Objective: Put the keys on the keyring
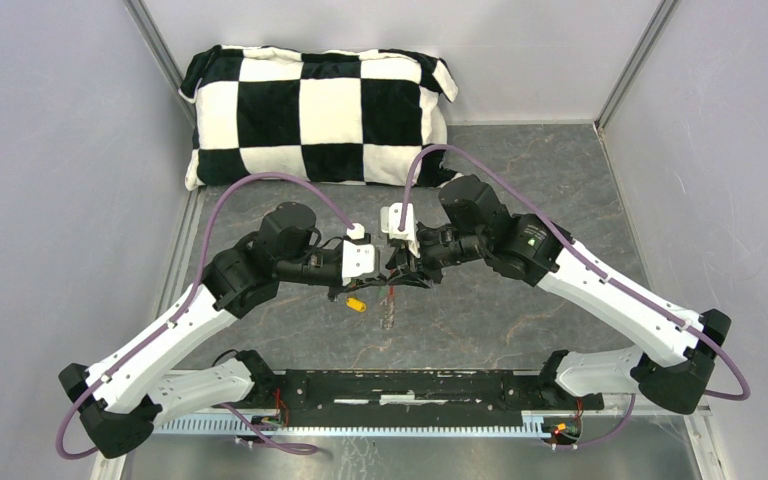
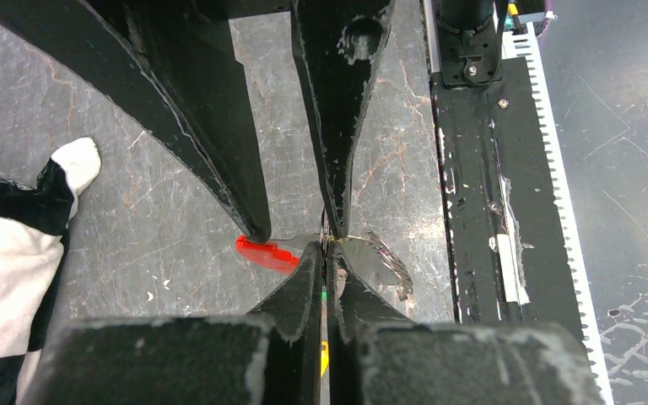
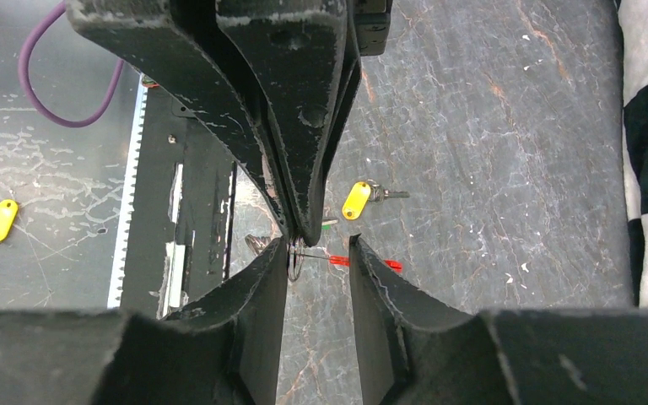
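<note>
My left gripper (image 1: 370,286) (image 2: 328,250) is shut, and the keyring's thin metal loop (image 2: 381,260) (image 3: 294,258) sits at its tips, held well above the table. The loop's red tag (image 2: 265,252) (image 3: 366,263) sticks out to the side. A sliver of the green key (image 2: 324,295) (image 3: 328,224) shows between the left jaws; I cannot tell whether it is gripped. The yellow key (image 1: 357,304) (image 3: 356,200) lies on the table under the left gripper. My right gripper (image 1: 407,278) (image 3: 321,250) is open and empty, its jaws on either side of the loop and tag.
A black-and-white checkered pillow (image 1: 320,115) lies against the back wall. A black rail (image 1: 410,385) runs along the near edge between the arm bases. Another yellow tag (image 3: 2,218) lies on the metal surface beyond that rail. Grey walls close in both sides.
</note>
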Robot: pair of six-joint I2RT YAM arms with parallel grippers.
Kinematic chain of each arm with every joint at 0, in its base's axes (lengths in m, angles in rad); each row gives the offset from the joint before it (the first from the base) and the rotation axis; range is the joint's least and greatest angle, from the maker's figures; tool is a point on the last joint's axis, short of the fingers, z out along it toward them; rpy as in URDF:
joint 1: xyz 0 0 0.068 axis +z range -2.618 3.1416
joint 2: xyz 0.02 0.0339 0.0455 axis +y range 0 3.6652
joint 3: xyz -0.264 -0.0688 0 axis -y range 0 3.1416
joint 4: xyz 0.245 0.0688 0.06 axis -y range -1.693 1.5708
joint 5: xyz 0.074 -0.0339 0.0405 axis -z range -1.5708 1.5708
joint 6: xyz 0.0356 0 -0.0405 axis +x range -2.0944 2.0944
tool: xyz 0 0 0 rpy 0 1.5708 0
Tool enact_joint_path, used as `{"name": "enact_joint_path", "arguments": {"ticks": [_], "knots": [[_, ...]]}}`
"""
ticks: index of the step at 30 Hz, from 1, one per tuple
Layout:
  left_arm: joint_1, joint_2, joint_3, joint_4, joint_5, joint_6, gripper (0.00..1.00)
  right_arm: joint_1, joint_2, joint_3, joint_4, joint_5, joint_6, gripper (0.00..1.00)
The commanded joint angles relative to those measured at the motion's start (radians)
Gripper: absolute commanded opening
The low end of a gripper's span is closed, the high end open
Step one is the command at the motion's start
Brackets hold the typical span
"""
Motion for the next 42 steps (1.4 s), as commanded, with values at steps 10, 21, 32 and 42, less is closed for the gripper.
{"name": "enact_joint_path", "arguments": {"ticks": [10,21,32,42], "knots": [[0.002,-0.029,0.028,0.023,0.036,0.027,0.05,0.002,-0.019,0.013,0.091,0.048,0.038,0.00],[0.002,-0.138,-0.031,0.078,0.011,0.135,0.50,-0.064,-0.224,-0.286,0.586,-0.076,0.328,0.00],[0.002,-0.170,-0.092,0.234,-0.010,0.074,0.44,-0.069,-0.279,-0.458,0.900,-0.131,0.537,0.00],[0.001,-0.202,-0.109,0.234,0.000,0.154,0.16,-0.077,-0.286,-0.520,1.002,-0.139,0.610,0.00]]}}
